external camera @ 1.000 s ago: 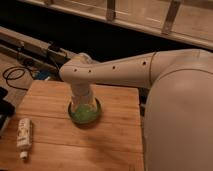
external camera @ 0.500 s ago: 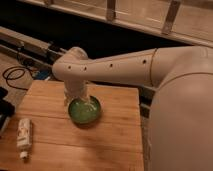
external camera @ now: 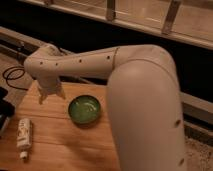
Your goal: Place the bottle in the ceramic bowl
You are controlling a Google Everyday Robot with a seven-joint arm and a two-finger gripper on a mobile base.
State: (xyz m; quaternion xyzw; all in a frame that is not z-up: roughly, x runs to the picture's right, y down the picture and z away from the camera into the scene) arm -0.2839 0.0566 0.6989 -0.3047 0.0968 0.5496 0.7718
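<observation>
The bottle (external camera: 23, 135) is whitish with a pale label and lies flat near the left edge of the wooden table (external camera: 65, 145), cap toward the front. The ceramic bowl (external camera: 84, 109), glossy green inside, sits empty at the table's middle. My gripper (external camera: 50, 96) hangs from the white arm over the table's back left. It is left of the bowl and above and behind the bottle. Its two fingers point down with a gap between them and hold nothing.
My large white arm (external camera: 140, 95) fills the right side and hides the table's right part. A black cable (external camera: 12, 75) loops on the floor at the left. A dark object (external camera: 4, 110) sits at the table's left edge. A dark ledge and railing run behind.
The gripper has moved left from over the bowl to the table's back left. The bowl now shows in full. The bottle has not moved.
</observation>
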